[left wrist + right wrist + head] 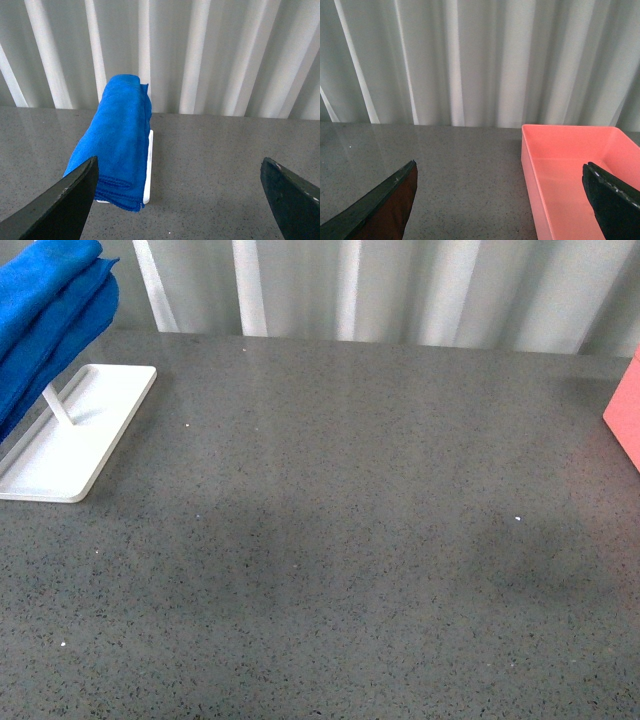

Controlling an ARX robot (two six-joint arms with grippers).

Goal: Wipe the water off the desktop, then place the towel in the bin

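The blue towel (pixel 50 310) hangs folded over a white rack at the far left of the speckled grey desktop (pixel 340 540). In the left wrist view the towel (pixel 117 140) drapes ahead of my left gripper (pixel 180 200), which is open and well short of it, with bare desktop (pixel 210 170) between its fingers. The pink bin (pixel 570 170) lies ahead of my right gripper (pixel 502 205), which is open and empty above the desktop (pixel 460 170). In the front view only a corner of the bin (pixel 625 415) shows at the right edge. I cannot make out any water. Neither arm appears in the front view.
The rack's flat white base (pixel 75 430) rests on the desktop under the towel, and its edge (pixel 149 165) shows beside the cloth. A corrugated white wall (pixel 400 290) runs along the far edge of the desktop.
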